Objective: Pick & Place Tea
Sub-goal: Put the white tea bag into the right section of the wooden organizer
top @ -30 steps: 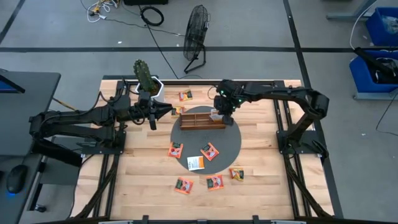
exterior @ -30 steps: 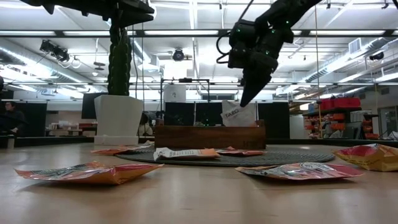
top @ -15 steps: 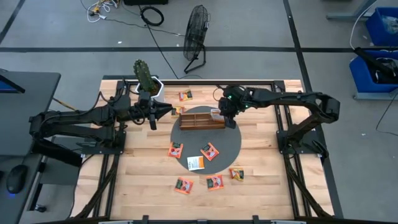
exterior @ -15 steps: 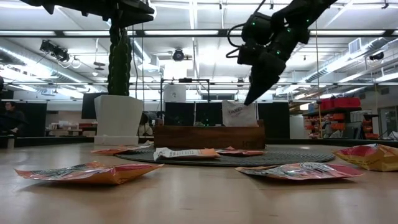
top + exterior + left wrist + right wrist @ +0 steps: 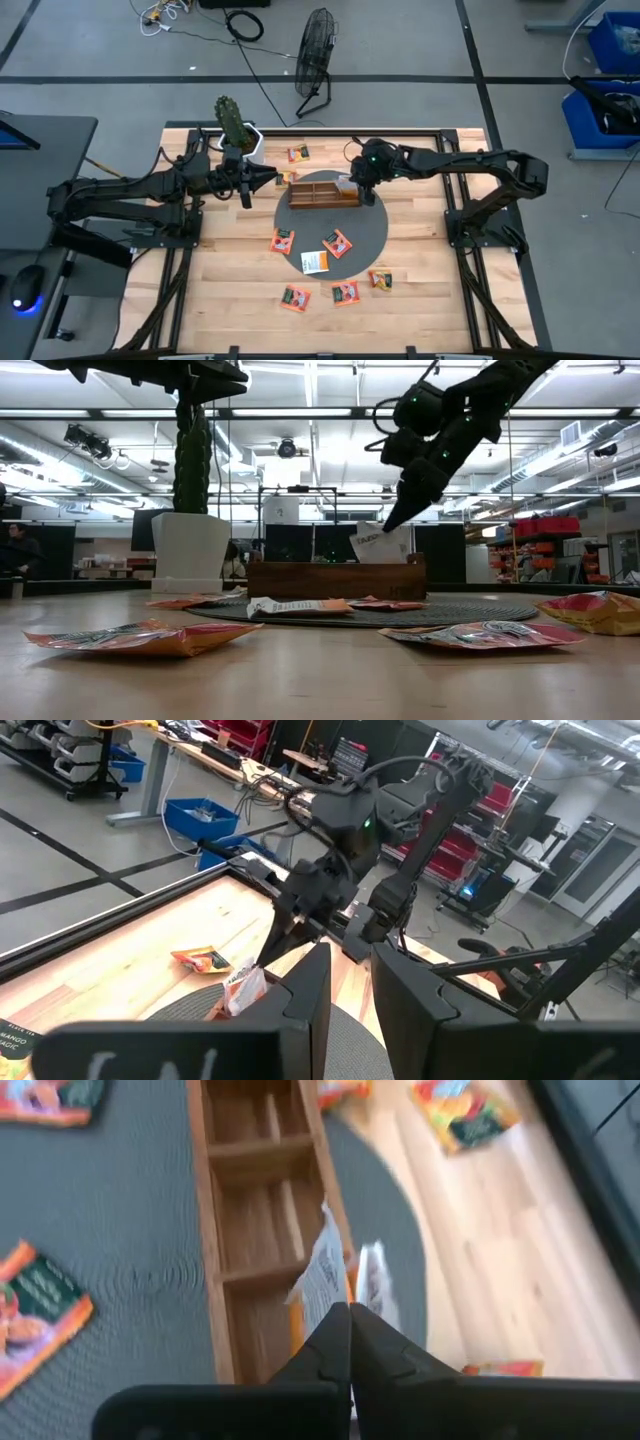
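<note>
I'm working the place step on the wooden tray (image 5: 325, 192), which is sitting on the round grey mat (image 5: 345, 225) mid-table. A white sachet (image 5: 378, 545) is standing tilted in the tray's end compartment on the R side, and I'm keeping the right gripper (image 5: 392, 520) just above its top edge, fingers pressed together, not clamped on it as far as I can tell; looks like I'm nudging it down w/ the closed tip.

The left gripper (image 5: 274, 178) is waiting just off the tray's other end, jaws a little apart, w/ nothing visible between them.

Rest of the tea is lying loose: orange sachets (image 5: 339, 243) on the mat and boards nearer me, a couple more (image 5: 298, 153) beyond the tray.

Next, I reckon: push that sachet fully upright into the slot, lift clear, then go for a loose one.

Vs a sec ago: the R arm is stretching out flatter, tip shifting slightly, and the sachet is leaning over more than it was.
</note>
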Action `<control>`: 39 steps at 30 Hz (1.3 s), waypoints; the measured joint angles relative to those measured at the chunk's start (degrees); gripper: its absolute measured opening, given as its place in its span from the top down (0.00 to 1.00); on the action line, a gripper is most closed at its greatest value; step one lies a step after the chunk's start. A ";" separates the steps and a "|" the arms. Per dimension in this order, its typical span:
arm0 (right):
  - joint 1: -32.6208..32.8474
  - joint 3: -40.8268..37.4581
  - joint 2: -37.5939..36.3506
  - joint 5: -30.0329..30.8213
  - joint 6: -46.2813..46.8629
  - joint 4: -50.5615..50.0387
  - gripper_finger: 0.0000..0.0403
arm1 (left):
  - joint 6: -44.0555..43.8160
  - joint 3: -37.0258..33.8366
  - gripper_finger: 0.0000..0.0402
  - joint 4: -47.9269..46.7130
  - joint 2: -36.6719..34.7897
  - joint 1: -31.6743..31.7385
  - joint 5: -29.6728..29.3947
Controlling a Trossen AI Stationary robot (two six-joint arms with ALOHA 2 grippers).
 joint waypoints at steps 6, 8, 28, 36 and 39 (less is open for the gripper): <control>0.02 0.00 -0.55 0.76 -1.09 -2.44 1.00 | 0.01 0.00 0.81 0.00 0.00 0.00 -0.01; 0.02 -0.01 -0.56 1.03 -1.65 -3.10 1.00 | 0.05 0.00 0.81 0.04 0.11 0.00 -0.01; 0.02 -2.82 -4.18 6.42 0.09 -3.03 0.86 | -0.09 0.00 0.81 0.07 0.13 0.70 -0.02; 0.13 -2.82 -6.72 6.70 3.09 -4.67 0.72 | 0.01 0.00 0.81 0.26 0.13 0.70 -0.01; 0.28 -2.84 -7.64 3.28 6.74 -4.72 0.68 | -0.01 0.00 0.81 0.64 0.13 0.70 -0.01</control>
